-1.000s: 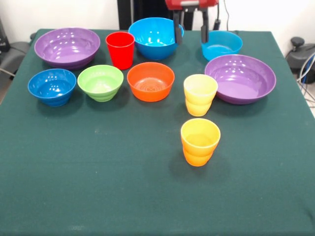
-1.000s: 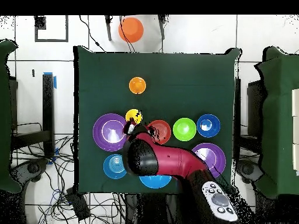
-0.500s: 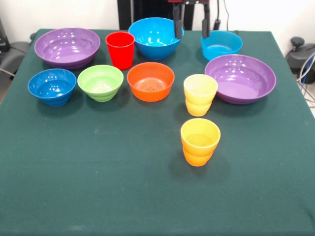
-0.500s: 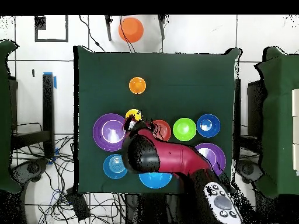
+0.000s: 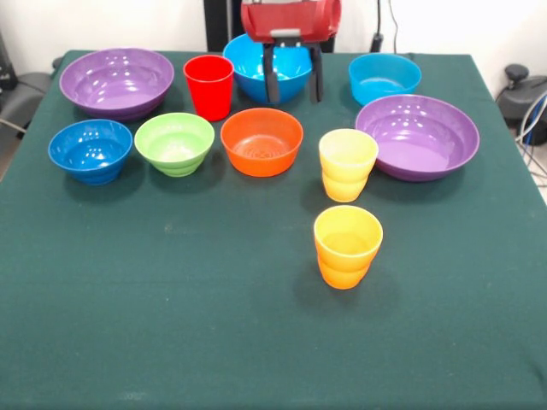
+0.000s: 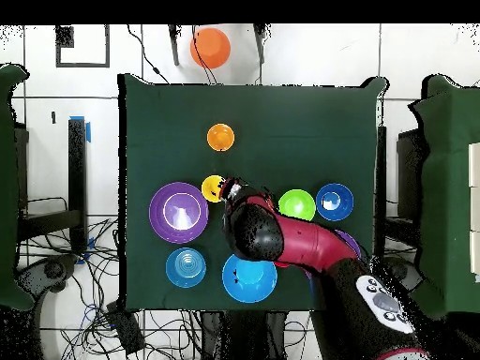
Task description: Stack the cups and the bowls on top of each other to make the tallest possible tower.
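- The gripper (image 5: 291, 85) has moved sideways since half a second ago: it was then high at the far edge, between the large blue bowl (image 5: 271, 65) and the cyan bowl (image 5: 385, 78), and now it hangs about as high, in front of the large blue bowl and just behind the orange bowl (image 5: 261, 141).
- Its two dark fingers (image 5: 271, 84) are spread apart and carry nothing.
- In the overhead view the arm (image 6: 281, 239) now covers the orange bowl and part of one purple bowl, while the large blue bowl (image 6: 249, 278) is free again.
- Nothing is stacked yet. All pieces stand separately on the green table (image 5: 171, 299): the two purple bowls (image 5: 116, 81) and (image 5: 417, 135) at the sides, the dark blue bowl (image 5: 90, 150), the green bowl (image 5: 174, 143), the red cup (image 5: 208, 86), the yellow cup (image 5: 348, 164) and the orange cup (image 5: 348, 246) nearest the camera.
- I judge that the move means the robot has chosen its first piece, probably the orange bowl or the large blue bowl; which one I cannot tell.
- The tower is not begun, so the task is at its start.
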You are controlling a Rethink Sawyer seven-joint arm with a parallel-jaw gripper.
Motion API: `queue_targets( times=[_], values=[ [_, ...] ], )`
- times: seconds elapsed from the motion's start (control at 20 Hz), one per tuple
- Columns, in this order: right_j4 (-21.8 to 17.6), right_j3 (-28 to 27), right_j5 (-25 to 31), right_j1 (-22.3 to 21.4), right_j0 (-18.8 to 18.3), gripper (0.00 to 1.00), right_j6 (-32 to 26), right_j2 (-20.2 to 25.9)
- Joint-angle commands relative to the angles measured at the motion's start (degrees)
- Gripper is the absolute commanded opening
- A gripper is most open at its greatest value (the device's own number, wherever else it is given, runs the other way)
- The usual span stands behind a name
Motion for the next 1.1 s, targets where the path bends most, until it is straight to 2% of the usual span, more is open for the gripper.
queue_targets(
  times=[0.05,0.25,0.55,0.75,0.9,1.1],
  values=[
    [-3.9,-3.6,0.8,5.1,1.0,1.0,1.9,3.0],
    [-3.9,-3.4,0.4,5.2,1.2,1.0,2.4,3.0],
    [-6.0,-5.5,2.9,7.6,-4.3,1.0,-1.3,6.0],
    [-7.3,-7.2,4.8,8.8,-6.8,1.0,-2.7,7.3],
    [-8.1,-8.1,5.3,9.7,-7.5,1.0,-2.9,8.0],
    [-8.8,-8.8,3.9,10.7,-6.2,1.0,-1.5,7.1]
  ],
)
